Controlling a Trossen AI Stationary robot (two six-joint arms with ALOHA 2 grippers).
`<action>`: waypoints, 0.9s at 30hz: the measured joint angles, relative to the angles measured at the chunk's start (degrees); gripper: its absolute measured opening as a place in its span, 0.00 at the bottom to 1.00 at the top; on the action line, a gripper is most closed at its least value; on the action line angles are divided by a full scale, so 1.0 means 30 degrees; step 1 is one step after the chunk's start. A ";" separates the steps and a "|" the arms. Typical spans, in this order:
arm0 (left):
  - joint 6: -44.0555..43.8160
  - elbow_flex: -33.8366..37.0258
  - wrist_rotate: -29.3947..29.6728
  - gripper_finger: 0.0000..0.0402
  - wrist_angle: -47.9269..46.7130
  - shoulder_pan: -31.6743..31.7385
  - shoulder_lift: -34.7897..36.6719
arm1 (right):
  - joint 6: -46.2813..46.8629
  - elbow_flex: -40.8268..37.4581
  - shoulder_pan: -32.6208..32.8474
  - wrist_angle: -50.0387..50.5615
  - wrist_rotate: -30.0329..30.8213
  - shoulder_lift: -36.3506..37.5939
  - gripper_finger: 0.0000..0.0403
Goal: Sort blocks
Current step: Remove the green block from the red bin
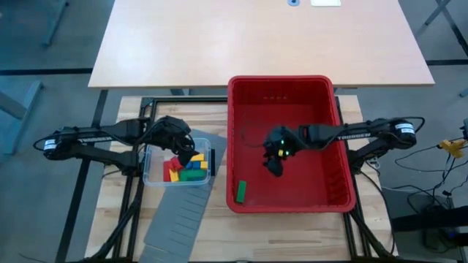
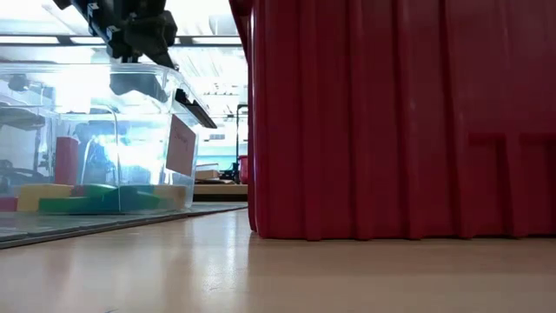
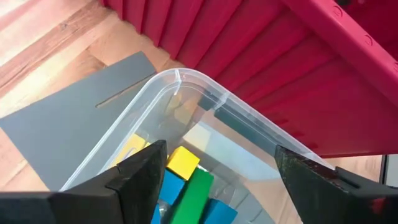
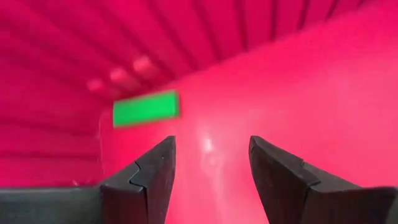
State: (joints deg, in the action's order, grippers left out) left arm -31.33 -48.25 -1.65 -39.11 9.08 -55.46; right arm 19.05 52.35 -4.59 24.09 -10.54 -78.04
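Note:
Several red, yellow, green and blue blocks (image 1: 184, 169) lie in a small clear tub (image 1: 150, 175) left of the red bin (image 1: 336, 146); they also show in the left wrist view (image 3: 186, 180) and the low view (image 2: 87, 198). One green bar block (image 1: 240, 191) lies on the bin's floor near its near left corner, seen too in the right wrist view (image 4: 145, 107). My left gripper (image 1: 186, 155) hangs open over the tub, empty. My right gripper (image 1: 273, 166) is open inside the bin, to the right of the green bar and apart from it.
Grey slotted divider panels (image 1: 175, 219) lie under and in front of the tub. The bin's tall red wall (image 2: 391, 122) stands right beside the tub. A light tabletop (image 1: 256, 36) lies beyond the bin.

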 joint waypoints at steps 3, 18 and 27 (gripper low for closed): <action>-0.0234 0.0000 0.0000 0.68 0.0000 0.0000 0.0071 | 0.0868 -0.1513 0.0726 -0.1588 -0.0083 0.0000 0.45; -0.1480 0.0007 0.0066 0.68 -0.0216 0.0015 0.0078 | -0.2207 -0.1236 0.1941 -0.4910 -0.0595 -0.3503 0.45; -0.1764 0.0022 0.0047 0.68 -0.0467 0.0015 0.0085 | -0.2543 0.2193 0.1948 -0.4826 -0.0702 -0.7311 0.45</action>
State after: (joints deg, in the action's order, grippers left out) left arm -36.62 -48.18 -1.51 -40.51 9.13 -55.20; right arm 11.42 58.93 1.26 9.61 -12.64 -99.97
